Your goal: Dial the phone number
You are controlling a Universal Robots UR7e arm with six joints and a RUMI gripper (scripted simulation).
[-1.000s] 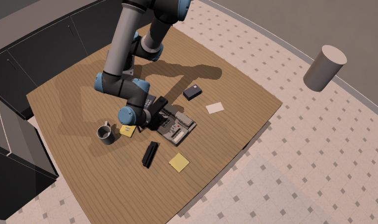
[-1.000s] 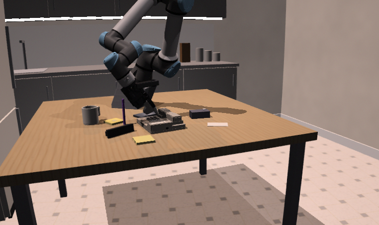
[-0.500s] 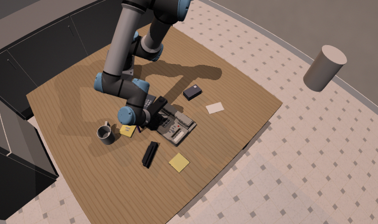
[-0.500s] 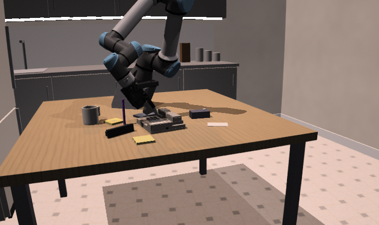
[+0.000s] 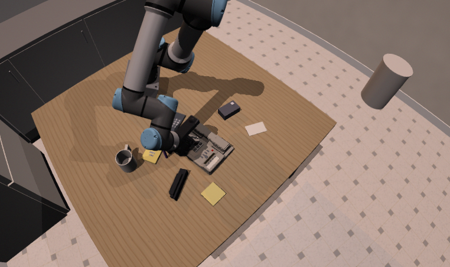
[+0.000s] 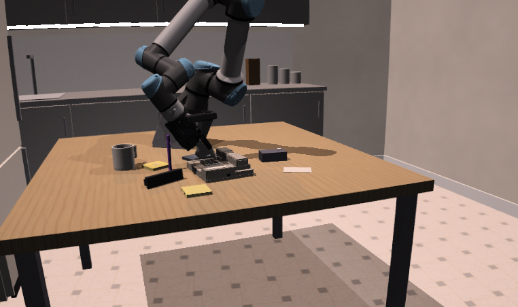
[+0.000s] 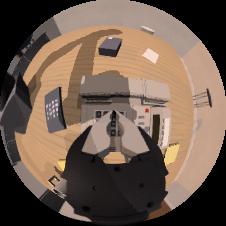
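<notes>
Jaws of the black two-jaw gripper (image 7: 113, 114) are pinched fully together on nothing, forming 1 blunt point over the keypad of the grey desk phone (image 5: 217, 155) on the wooden bench (image 6: 100, 213), presumably so no key gets squeezed.

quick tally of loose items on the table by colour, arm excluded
Yellow: 2, sticky note by the mug, notepad
Black/dark: 3, box, stapler-like bar, calculator
Grey: 2, mug, desk phone
White: 1, card
Purple: 1, pen
Total: 9
</notes>
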